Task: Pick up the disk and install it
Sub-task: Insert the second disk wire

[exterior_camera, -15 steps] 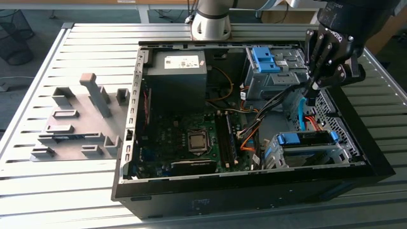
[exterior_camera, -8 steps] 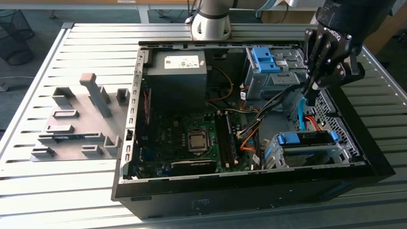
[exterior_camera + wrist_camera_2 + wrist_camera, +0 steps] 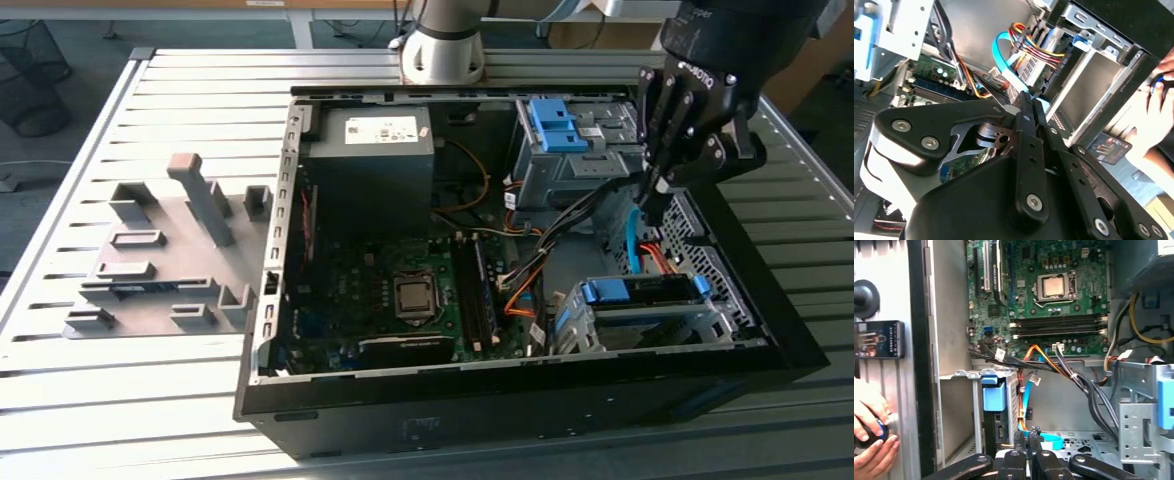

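An open computer case (image 3: 534, 380) is seen lying on a slatted metal surface (image 3: 174, 380). The claw (image 3: 654, 195) is held over the side of the case on the exterior view's right, above a bundle of cables. Its fingers are seen pressed together in both wrist views, and nothing is gripped between them. A light blue flat cable (image 3: 618, 240) runs just beside the fingertips (image 3: 1029, 432); whether it is touched cannot be told.

The disk (image 3: 643, 290) appears to be seated in a grey metal cage (image 3: 574, 325) at the near corner of the case, on the exterior view's right. Its blue frame is seen at the top of the cage, apart from the claw. In the first wrist view the same blue frame (image 3: 994, 396) is seen between the cage walls.

A second cage with a blue plastic clip (image 3: 558, 125) stands at the far end of the case on that side. A black box with a white sticker (image 3: 371, 160) is mounted at the far end of the case. The green motherboard (image 3: 400, 290) is seen nearer, to the exterior view's left of the disk.

A grey fixture (image 3: 160, 260) with upright blocks lies on the surface at the exterior view's left, right beside the case.

In the first wrist view a person's hands (image 3: 871, 440) are seen outside the case wall, closed around a small dark and blue thing, and a phone (image 3: 879, 339) lies near them.
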{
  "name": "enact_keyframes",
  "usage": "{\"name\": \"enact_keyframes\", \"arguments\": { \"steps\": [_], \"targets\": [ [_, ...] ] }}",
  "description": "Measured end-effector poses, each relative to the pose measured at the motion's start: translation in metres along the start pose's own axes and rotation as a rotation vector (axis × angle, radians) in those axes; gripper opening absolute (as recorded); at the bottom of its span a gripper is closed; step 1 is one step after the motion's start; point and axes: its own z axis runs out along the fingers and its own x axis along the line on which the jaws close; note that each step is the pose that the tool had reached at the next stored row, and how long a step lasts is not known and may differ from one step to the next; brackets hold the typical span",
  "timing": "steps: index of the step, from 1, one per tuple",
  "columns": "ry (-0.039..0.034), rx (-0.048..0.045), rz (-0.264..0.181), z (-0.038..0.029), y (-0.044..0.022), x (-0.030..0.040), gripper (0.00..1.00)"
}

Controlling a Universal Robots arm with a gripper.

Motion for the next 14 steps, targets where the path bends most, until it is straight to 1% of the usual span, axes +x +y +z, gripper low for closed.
{"name": "enact_keyframes", "arguments": {
  "steps": [1, 2, 6, 8, 14],
  "targets": [
    [0.0032, 0.0002, 0.0, 0.0007, 0.0, -0.0003, 0.17],
    [0.0048, 0.0003, 0.0, 0.0012, -0.0001, -0.0005, 0.17],
    [0.0068, 0.0005, 0.0, 0.0031, -0.0006, -0.0014, 0.17],
    [0.0091, 0.0005, 0.0, 0.0038, -0.0007, -0.0017, 0.17],
    [0.0096, 0.0006, 0.0, 0.0039, -0.0007, -0.0017, 0.17]
  ]
}}
